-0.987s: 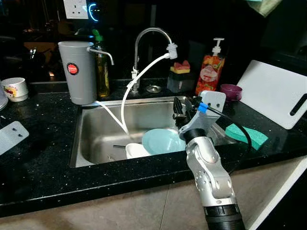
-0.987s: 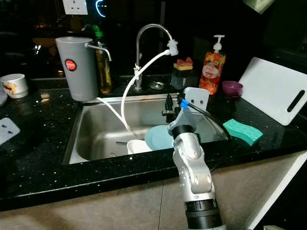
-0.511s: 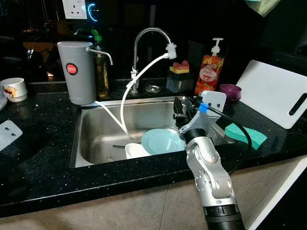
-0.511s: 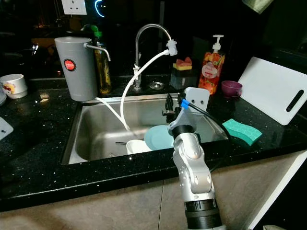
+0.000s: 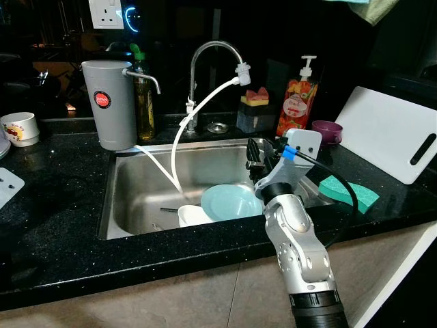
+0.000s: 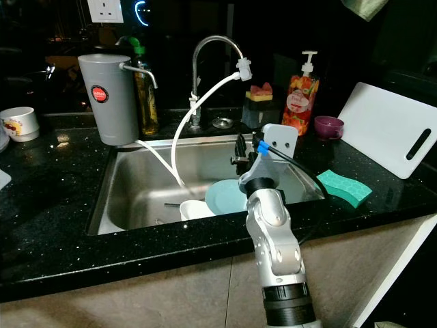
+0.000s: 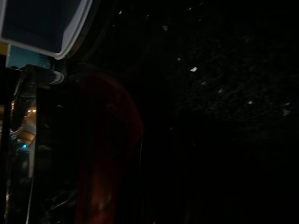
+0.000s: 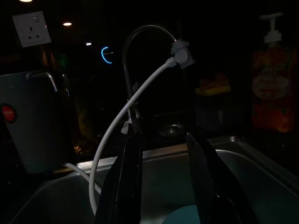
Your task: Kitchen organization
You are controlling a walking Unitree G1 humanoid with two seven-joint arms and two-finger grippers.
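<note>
My right gripper (image 5: 254, 153) is held up over the right part of the steel sink (image 5: 109, 205), its black fingers pointing toward the faucet (image 5: 205, 51). In the right wrist view the right gripper (image 8: 163, 137) is open, with nothing between its two fingers (image 8: 130, 177). Below it in the basin, a light blue plate (image 5: 231, 201) leans beside a white bowl (image 5: 193, 215). A white hose (image 5: 179, 137) runs from the faucet tip down into the sink. The left wrist view is very dark, showing speckled black counter and a white edge (image 7: 70, 32).
On the black counter stand a grey water filter (image 5: 109, 102), an oil bottle (image 5: 145, 102), a soap dispenser (image 5: 297, 102), a purple bowl (image 5: 328, 130) and a mug (image 5: 19, 128). A green sponge (image 5: 348, 191) and a white cutting board (image 5: 389, 140) sit right of the sink.
The camera has drifted a little, shifting the whole scene slightly. My right arm holds the same spot over the sink, and the dishes have not moved.
</note>
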